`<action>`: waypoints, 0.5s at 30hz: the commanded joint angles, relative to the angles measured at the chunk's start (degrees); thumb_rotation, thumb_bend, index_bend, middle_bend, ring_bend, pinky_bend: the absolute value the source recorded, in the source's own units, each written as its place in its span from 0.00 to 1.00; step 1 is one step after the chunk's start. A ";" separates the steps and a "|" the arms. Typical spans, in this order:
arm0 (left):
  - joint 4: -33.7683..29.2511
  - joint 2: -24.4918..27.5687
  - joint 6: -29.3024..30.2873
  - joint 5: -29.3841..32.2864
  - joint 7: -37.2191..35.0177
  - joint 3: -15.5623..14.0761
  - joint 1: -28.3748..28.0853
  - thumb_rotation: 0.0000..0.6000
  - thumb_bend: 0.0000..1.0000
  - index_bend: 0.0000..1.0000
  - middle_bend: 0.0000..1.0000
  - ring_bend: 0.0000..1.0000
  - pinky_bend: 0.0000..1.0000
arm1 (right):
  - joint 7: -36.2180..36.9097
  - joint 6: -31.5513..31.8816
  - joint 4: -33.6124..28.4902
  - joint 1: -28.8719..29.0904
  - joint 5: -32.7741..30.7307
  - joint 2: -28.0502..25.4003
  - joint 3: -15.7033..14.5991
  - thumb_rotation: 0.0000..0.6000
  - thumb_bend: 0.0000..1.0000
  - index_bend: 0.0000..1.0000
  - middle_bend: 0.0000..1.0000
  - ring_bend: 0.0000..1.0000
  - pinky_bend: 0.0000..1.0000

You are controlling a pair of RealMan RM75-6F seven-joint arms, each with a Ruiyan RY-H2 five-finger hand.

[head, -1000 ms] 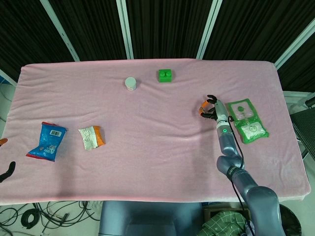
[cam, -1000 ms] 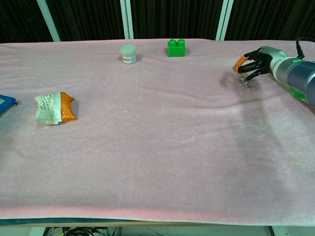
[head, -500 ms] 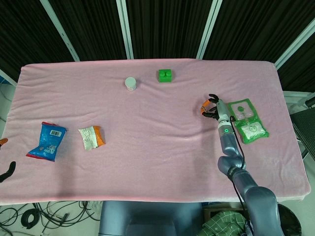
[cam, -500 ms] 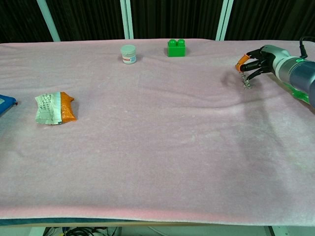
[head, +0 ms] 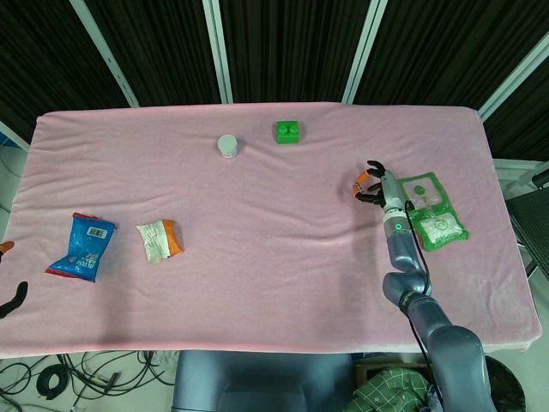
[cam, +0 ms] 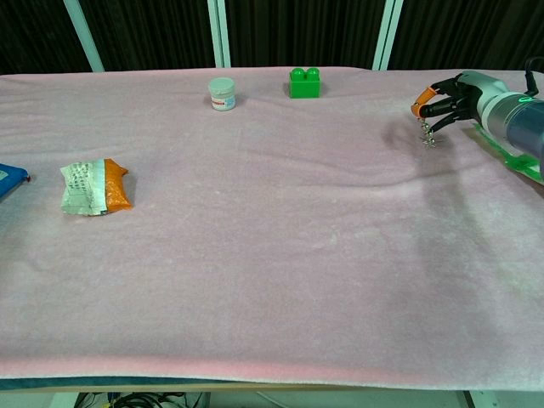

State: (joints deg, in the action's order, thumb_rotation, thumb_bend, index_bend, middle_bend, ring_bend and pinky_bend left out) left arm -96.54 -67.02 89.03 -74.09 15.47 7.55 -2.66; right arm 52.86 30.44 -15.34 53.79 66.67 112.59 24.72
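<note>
Our right hand (cam: 446, 95) pinches a tiny, hard-to-identify dangling metal trinket (cam: 429, 136) above the pink-clothed bench (cam: 272, 255). At its three o'clock lies a green plastic packet (head: 431, 212). Our left hand (head: 7, 292) is mostly cut off, so we cannot tell its pose.

Pink cloth on table (head: 283, 232). Green block (head: 287, 131). White jar (head: 227, 145). Blue snack bag (head: 82, 247); white-and-orange packet (head: 159, 239). Green-and-white pouch (head: 433, 210). Right hand (head: 374, 184) black, orange fingertips; grey arm, silvery trinket (cam: 430, 136).
</note>
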 commanded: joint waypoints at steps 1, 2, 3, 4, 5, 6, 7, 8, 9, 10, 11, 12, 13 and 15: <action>-0.03 0.03 0.06 -0.13 -0.03 -0.04 0.00 1.00 0.30 0.25 0.04 0.00 0.00 | 0.31 0.64 -0.69 -0.30 0.41 -0.38 -0.31 1.00 0.38 0.61 0.11 0.15 0.37; -0.06 0.05 0.12 -0.18 -0.07 -0.05 0.04 1.00 0.30 0.25 0.04 0.00 0.00 | 0.39 0.82 -0.95 -0.39 0.47 -0.51 -0.36 1.00 0.38 0.61 0.11 0.15 0.37; -0.09 0.07 0.18 -0.21 -0.11 -0.06 0.07 1.00 0.30 0.25 0.04 0.00 0.00 | 0.48 0.94 -1.21 -0.46 0.52 -0.64 -0.39 1.00 0.38 0.61 0.11 0.15 0.37; -0.12 0.09 0.25 -0.26 -0.14 -0.07 0.11 1.00 0.30 0.25 0.04 0.00 0.00 | 0.58 1.07 -1.48 -0.53 0.53 -0.75 -0.38 1.00 0.38 0.61 0.11 0.15 0.37; -0.14 0.10 0.34 -0.34 -0.16 -0.10 0.15 1.00 0.30 0.24 0.04 0.00 0.00 | 0.61 1.23 -1.72 -0.57 0.53 -0.86 -0.37 1.00 0.38 0.61 0.11 0.15 0.37; -0.16 0.11 0.42 -0.42 -0.18 -0.11 0.17 1.00 0.30 0.25 0.04 0.00 0.00 | 0.58 1.41 -1.97 -0.62 0.57 -0.97 -0.39 1.00 0.38 0.61 0.11 0.15 0.37; -0.19 0.13 0.50 -0.50 -0.21 -0.13 0.20 1.00 0.30 0.25 0.04 0.00 0.00 | 0.58 1.69 -2.29 -0.68 0.66 -1.09 -0.44 1.00 0.38 0.61 0.11 0.15 0.37; -0.23 0.15 0.55 -0.55 -0.26 -0.14 0.23 1.00 0.30 0.25 0.04 0.00 0.00 | 0.61 2.08 -2.69 -0.79 0.78 -1.25 -0.51 1.00 0.38 0.61 0.11 0.15 0.37; -0.24 0.18 0.59 -0.59 -0.32 -0.15 0.26 1.00 0.30 0.25 0.04 0.00 0.00 | 0.64 2.53 -3.16 -0.93 0.94 -1.46 -0.61 1.00 0.38 0.61 0.11 0.15 0.37; -0.24 0.20 0.60 -0.63 -0.38 -0.15 0.27 1.00 0.30 0.25 0.04 0.00 0.00 | 0.63 3.05 -3.69 -1.12 1.13 -1.69 -0.74 1.00 0.38 0.61 0.11 0.15 0.37; -0.23 0.24 0.59 -0.69 -0.48 -0.16 0.26 1.00 0.30 0.25 0.04 0.00 0.00 | 0.61 3.87 -4.55 -1.41 1.38 -2.06 -0.88 1.00 0.38 0.61 0.11 0.15 0.37; -0.22 0.26 0.54 -0.77 -0.56 -0.19 0.25 1.00 0.30 0.25 0.04 0.00 0.00 | 0.64 4.82 -5.55 -1.69 1.71 -2.49 -1.06 1.00 0.38 0.61 0.11 0.15 0.37; -0.21 0.29 0.46 -0.83 -0.64 -0.23 0.23 1.00 0.30 0.25 0.04 0.00 0.00 | 0.64 5.88 -6.87 -2.14 2.12 -3.08 -1.32 1.00 0.38 0.61 0.11 0.15 0.37; -0.22 0.36 0.25 -0.96 -0.78 -0.34 0.17 1.00 0.30 0.25 0.04 0.00 0.00 | 0.03 7.99 -9.87 -3.04 3.00 -4.44 -1.92 1.00 0.38 0.61 0.11 0.15 0.37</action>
State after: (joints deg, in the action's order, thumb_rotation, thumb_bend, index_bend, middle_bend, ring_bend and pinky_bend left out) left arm -96.75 -66.68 89.35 -75.01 14.73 7.25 -2.47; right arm 53.38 35.98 -22.16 51.85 68.55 109.72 23.55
